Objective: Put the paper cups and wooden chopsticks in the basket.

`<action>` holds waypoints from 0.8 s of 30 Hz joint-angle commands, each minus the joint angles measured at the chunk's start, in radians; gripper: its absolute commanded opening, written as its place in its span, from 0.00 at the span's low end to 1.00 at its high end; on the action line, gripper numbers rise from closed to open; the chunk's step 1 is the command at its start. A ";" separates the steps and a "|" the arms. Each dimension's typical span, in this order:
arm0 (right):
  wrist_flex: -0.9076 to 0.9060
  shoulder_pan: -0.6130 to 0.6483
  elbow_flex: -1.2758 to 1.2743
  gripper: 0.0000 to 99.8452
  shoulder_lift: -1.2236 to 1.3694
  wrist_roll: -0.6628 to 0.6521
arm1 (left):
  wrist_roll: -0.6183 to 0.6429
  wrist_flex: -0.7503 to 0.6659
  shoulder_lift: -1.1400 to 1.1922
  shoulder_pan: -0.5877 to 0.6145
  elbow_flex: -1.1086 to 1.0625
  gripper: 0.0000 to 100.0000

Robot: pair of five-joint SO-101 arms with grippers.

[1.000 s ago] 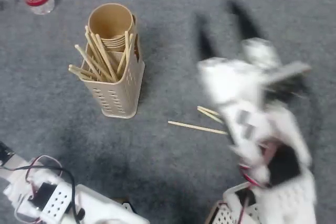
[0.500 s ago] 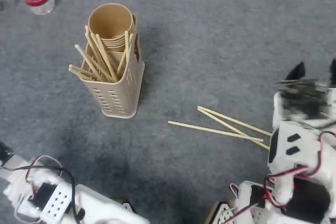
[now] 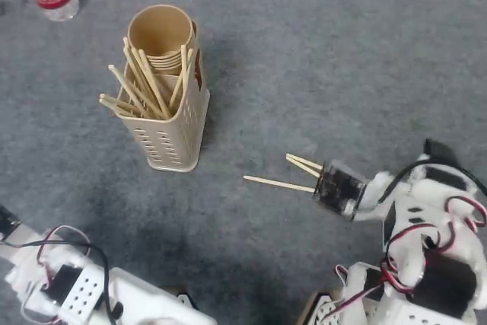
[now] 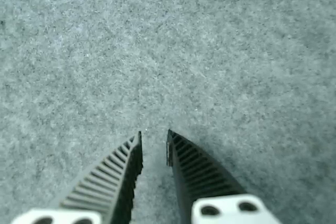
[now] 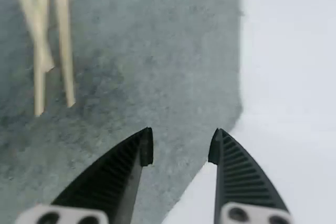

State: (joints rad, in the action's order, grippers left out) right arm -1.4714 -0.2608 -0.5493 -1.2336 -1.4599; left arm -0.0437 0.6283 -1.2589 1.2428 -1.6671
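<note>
Grey felt covers the table, with a white wall behind. Three loose pale wooden chopsticks (image 3: 278,183) lie flat on it, well apart from the basket, their far ends under the right arm (image 3: 415,218). The tall beige slotted plastic basket (image 3: 171,138) stands upright and already holds a stack of tan paper cups (image 3: 160,32) and a fan of chopsticks.

In the right wrist view, the right gripper (image 5: 181,148) is partly open and empty. It sits off to one side of the chopsticks (image 5: 39,51), near the felt's edge. The left gripper (image 4: 154,135) hangs over bare felt, its jaws close together with a narrow gap, holding nothing.

Picking up the loose sticks looks like the step in hand. It would likely go best with the right jaws brought across the sticks near their middle, lowered to the felt, and closed firmly so the sticks do not pivot.
</note>
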 commanded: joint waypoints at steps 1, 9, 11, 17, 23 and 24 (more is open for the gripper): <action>0.242 -0.010 0.008 0.18 -0.019 0.535 | -0.009 -0.020 -0.009 0.005 0.005 0.07; 0.375 -0.186 -0.124 0.18 -0.352 2.001 | -0.009 -0.020 -0.009 0.005 0.005 0.07; 0.426 -0.180 -0.189 0.18 -0.476 2.148 | -0.009 -0.020 -0.009 0.005 0.005 0.07; 0.547 -0.288 -0.301 0.18 -0.553 2.051 | -0.009 -0.020 -0.009 0.003 0.005 0.07; 0.549 -0.289 -0.336 0.18 -0.562 2.039 | -0.009 -0.020 -0.009 0.003 0.005 0.07; 0.549 -0.288 -0.336 0.18 -0.565 2.039 | -0.009 -0.020 -0.009 0.003 0.005 0.07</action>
State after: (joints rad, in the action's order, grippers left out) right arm -0.9452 -0.5401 -0.8884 -1.7952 0.5976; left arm -0.0437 0.6283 -1.2589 1.2428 -1.6671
